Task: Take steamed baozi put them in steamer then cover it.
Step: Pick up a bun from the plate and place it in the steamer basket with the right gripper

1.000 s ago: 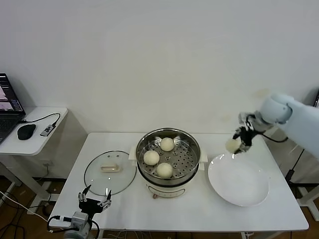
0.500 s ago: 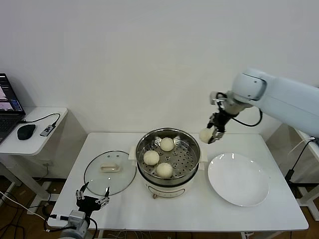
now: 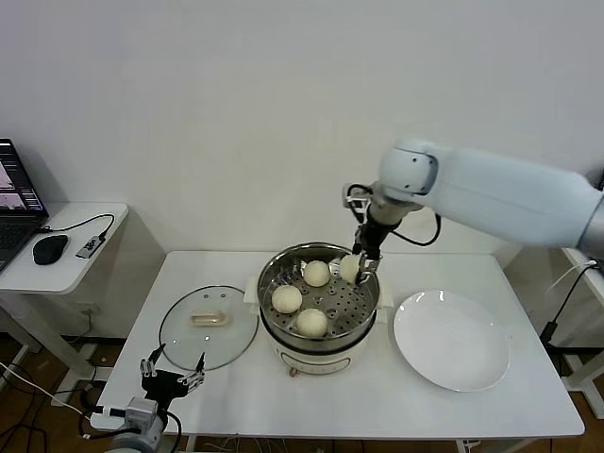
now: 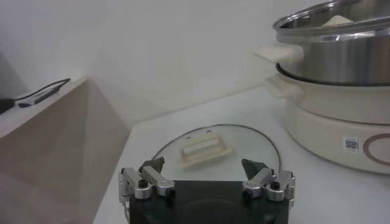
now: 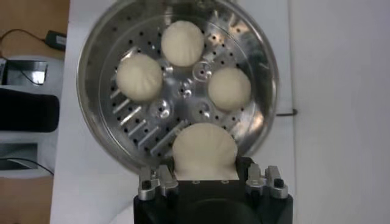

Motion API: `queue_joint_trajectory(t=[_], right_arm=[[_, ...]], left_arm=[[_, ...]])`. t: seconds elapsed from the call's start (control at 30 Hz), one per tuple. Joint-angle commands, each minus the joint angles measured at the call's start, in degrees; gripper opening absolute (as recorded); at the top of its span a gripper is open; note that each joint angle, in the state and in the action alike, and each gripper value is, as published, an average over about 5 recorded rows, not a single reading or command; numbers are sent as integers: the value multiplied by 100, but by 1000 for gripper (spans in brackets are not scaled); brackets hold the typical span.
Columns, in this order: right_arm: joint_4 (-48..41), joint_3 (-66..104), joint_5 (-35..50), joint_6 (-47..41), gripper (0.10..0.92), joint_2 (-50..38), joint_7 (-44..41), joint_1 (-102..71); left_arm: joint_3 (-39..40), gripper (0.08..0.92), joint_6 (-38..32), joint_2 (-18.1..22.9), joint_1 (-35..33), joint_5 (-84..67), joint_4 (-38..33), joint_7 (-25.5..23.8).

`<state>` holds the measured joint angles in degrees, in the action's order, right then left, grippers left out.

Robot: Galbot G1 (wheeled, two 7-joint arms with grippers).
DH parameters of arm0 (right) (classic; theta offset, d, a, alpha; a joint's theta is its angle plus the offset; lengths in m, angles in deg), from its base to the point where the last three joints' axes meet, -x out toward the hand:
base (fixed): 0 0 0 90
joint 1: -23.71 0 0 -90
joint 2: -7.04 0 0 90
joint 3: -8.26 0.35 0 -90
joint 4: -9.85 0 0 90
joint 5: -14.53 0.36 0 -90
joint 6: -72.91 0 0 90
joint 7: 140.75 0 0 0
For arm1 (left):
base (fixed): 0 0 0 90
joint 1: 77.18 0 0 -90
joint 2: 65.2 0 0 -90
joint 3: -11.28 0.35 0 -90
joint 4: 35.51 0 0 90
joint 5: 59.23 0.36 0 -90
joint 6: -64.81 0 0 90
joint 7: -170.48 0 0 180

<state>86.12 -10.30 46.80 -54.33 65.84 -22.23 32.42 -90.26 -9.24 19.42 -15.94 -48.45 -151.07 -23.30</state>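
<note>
Baozi: three buns (image 3: 300,298) already sit on the perforated tray; your fourth bun (image 3: 349,269) is held over the far right of the pot.
Side table: far left, off the tabletop, a laptop (image 3: 14,203) and mouse (image 3: 49,249); nothing there concerns you.
Left gripper (image 3: 173,376): parked low at the near left edge of the tabletop, fingers spread wide with nothing between them, pointing toward the cover.
Cover (image 3: 209,327): glass lid lying flat on the tabletop just left of the steamer, handle up, not touched.
Steamer (image 3: 319,326): open, centre of the tabletop, with one free patch on the tray at the far right, as the right wrist view shows.
Right gripper (image 5: 205,179): your fingers are closed around the fourth bun, directly above the steamer rim.
Plate (image 3: 451,341): right of the steamer, bare white.
Step in hand: I judge you are placing the last bun.
Next move: lower it onto the free patch clear of its neighbours, let go gently, lift straight out; then the cover must be picked up by its handle and seated on the rim.
</note>
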Motion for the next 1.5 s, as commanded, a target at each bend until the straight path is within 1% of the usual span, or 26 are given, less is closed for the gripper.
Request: queue_joint_trajectory(t=[0.03, 0.77, 1.3, 1.4, 1.5], right_arm=[[-77, 61, -11, -251, 613, 333, 214, -469], [-204, 176, -606, -390, 611, 322, 346, -863], [-245, 274, -689, -418, 614, 267, 382, -1016], [-234, 294, -669, -405, 654, 231, 399, -984], [-178, 326, -616, -398, 733, 130, 394, -908]], left_arm=[[-5, 823, 3, -2, 3, -10, 21, -4], [-7, 823, -10, -6, -35, -17, 34, -3], [-9, 823, -15, 12, -10, -21, 76, -10], [-13, 823, -14, 8, -10, -19, 78, -12], [-15, 823, -12, 8, -14, -17, 70, -14]])
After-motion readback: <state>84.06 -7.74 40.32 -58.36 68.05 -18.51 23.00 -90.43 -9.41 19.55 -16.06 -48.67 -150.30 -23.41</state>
